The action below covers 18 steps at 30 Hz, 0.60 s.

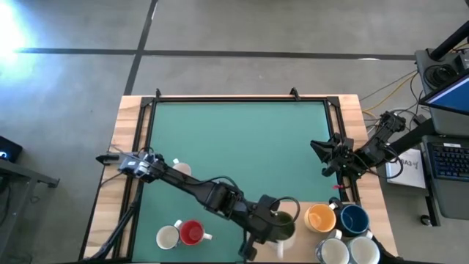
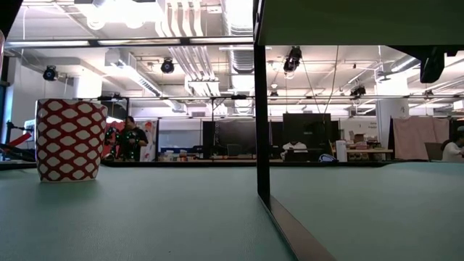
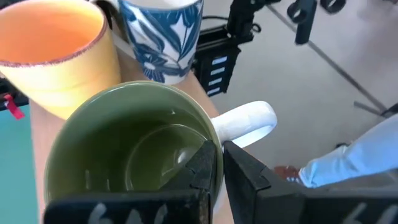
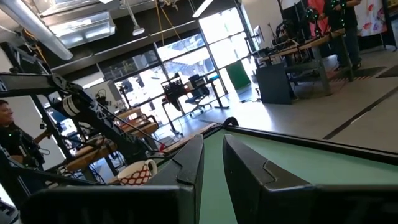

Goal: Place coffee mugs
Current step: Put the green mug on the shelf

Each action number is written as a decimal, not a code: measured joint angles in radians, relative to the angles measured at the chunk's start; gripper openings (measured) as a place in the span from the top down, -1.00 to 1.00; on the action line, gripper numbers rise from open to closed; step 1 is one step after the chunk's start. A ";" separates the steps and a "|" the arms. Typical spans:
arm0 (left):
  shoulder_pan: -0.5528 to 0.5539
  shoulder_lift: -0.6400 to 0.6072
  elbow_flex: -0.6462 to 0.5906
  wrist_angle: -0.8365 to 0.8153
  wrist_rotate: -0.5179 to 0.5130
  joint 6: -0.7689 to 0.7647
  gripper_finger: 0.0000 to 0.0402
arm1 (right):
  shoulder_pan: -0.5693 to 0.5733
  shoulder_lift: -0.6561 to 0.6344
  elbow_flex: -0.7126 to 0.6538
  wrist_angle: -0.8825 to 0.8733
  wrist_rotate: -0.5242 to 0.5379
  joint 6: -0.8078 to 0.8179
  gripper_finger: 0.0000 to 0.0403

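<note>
Left gripper (image 3: 217,163) pinches the green-lined mug's (image 3: 118,140) rim beside its handle, seemingly.

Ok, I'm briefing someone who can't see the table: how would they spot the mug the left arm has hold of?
Look along the near edge of the green mat, towards its right corner, where several mugs cluster. The left gripper is shut on the rim of the leftmost one, the green-lined mug. Its orange neighbour and the dark blue mug sit to its right.
</note>
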 joint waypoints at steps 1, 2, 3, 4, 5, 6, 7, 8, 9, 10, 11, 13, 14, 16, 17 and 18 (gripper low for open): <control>-0.003 0.000 0.000 0.008 0.000 -0.008 0.96 | 0.000 0.000 0.000 0.000 0.000 -0.005 0.75; -0.006 0.000 0.000 0.014 0.001 -0.011 0.96 | 0.000 0.000 0.000 0.000 0.000 -0.008 0.75; -0.008 0.000 0.000 0.016 0.001 -0.011 0.96 | 0.000 0.000 0.000 0.000 0.000 -0.007 0.75; -0.011 0.000 0.000 0.016 0.001 -0.012 0.96 | 0.000 0.000 0.000 0.000 0.000 -0.003 0.75; -0.013 0.000 0.000 0.014 0.001 -0.015 0.96 | 0.000 0.000 0.000 0.000 0.000 0.000 0.75; -0.014 0.000 0.000 0.014 0.001 -0.020 0.96 | 0.000 0.000 0.000 0.000 0.000 0.000 0.75; -0.015 0.000 0.000 0.014 0.002 -0.031 0.96 | 0.000 0.000 0.000 0.000 0.000 -0.001 0.75; -0.016 0.000 -0.001 0.015 0.002 -0.042 0.96 | 0.000 0.000 0.000 0.000 0.000 -0.004 0.75; -0.017 0.000 -0.002 0.015 0.003 -0.049 0.96 | 0.000 0.000 0.000 0.000 0.000 -0.007 0.75; -0.017 0.000 -0.002 0.016 0.002 -0.056 0.96 | 0.000 0.000 0.000 0.000 0.000 -0.007 0.75; -0.019 0.000 -0.003 0.017 0.001 -0.060 0.95 | 0.000 0.000 0.000 0.000 0.000 -0.006 0.75; -0.022 0.000 -0.004 0.017 0.000 -0.062 0.93 | 0.000 0.000 0.000 0.000 0.000 0.000 0.75; -0.022 0.000 -0.006 0.019 0.000 -0.063 0.92 | 0.000 0.000 0.000 0.000 0.000 0.000 0.75; -0.023 0.009 -0.006 0.037 0.000 -0.063 0.89 | 0.000 0.000 0.000 0.000 0.000 0.000 0.75; -0.025 0.013 -0.005 0.042 0.000 -0.068 0.87 | 0.000 0.000 0.000 0.000 0.000 0.000 0.75; -0.026 0.021 -0.005 0.042 0.003 -0.076 0.85 | 0.000 0.000 0.000 0.000 0.000 0.000 0.75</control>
